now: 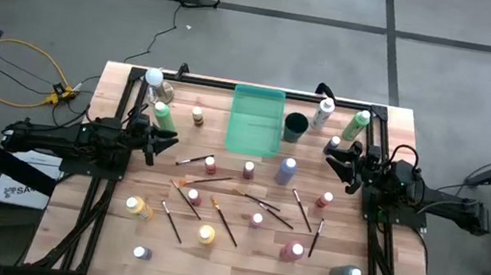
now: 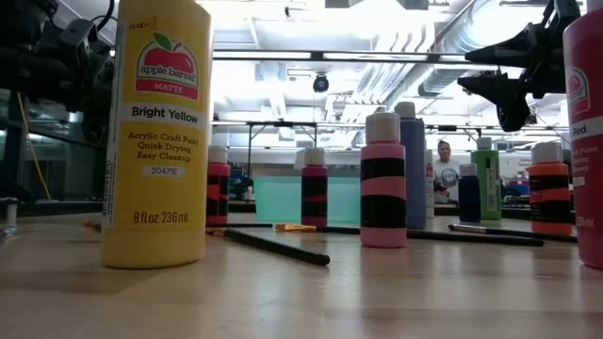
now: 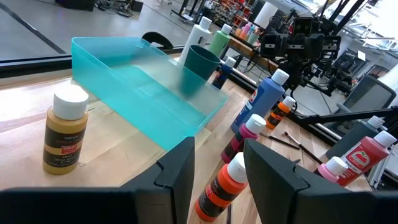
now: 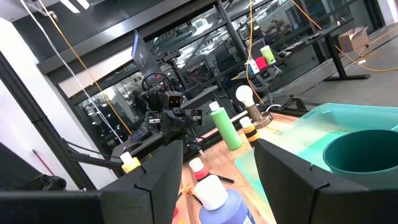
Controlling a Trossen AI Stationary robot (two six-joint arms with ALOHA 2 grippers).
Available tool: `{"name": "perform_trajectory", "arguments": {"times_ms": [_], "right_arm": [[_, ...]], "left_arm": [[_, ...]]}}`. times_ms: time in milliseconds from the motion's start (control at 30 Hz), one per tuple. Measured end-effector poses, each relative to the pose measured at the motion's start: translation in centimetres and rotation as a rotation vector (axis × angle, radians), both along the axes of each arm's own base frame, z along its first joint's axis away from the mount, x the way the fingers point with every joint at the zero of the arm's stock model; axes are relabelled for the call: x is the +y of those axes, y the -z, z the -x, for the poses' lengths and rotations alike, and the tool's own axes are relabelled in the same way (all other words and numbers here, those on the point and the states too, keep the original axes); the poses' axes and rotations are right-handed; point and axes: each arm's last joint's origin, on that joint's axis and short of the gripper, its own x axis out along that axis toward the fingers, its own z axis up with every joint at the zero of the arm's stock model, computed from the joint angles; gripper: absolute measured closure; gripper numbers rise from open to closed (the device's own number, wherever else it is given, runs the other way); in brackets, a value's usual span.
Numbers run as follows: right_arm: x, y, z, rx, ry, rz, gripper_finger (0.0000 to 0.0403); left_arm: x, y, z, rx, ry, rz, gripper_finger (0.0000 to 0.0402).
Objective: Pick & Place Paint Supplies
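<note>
Paint bottles (image 1: 210,164) between empty hands

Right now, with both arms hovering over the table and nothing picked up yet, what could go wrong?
1. Bottles stand close together near the teal tray; the left claw, open and empty, could topple the green bottle beside it when it reaches.
2. The thin paintbrushes lie flat and crossed mid-table, so a grasp may slip or drag a neighbour.
3. The right claw, also open, hovers by the blue bottle and the dark cup; a swing could knock them.
</note>
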Motion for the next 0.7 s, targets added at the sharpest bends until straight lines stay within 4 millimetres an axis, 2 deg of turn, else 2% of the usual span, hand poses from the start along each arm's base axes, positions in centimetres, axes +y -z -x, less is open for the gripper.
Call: {"name": "perform_trajectory", "arguments": {"times_ms": [267, 467, 600, 700], "right_arm": [[0.09, -0.13, 0.00, -0.024, -0.039, -0.037, 0.0208], [0.19, -0.11, -0.02, -0.068, -0.109, -0.238, 0.0208], [-0.05, 0.23, -0.02, -0.074, -0.043, -0.376, 0.0208], [-0.18, 0.34, 0.11, -0.001, 0.025, -0.403, 0.0208]], "left_arm": [[0.00, 0.00, 0.00, 0.000, 0.000, 0.000, 0.0266], [0.00, -0.01, 0.00, -0.001, 0.000, 0.000, 0.0266], [0.00, 0.00, 0.00, 0.000, 0.000, 0.000, 0.0266], [0.00, -0.01, 0.00, -0.001, 0.000, 0.000, 0.0266]]}}
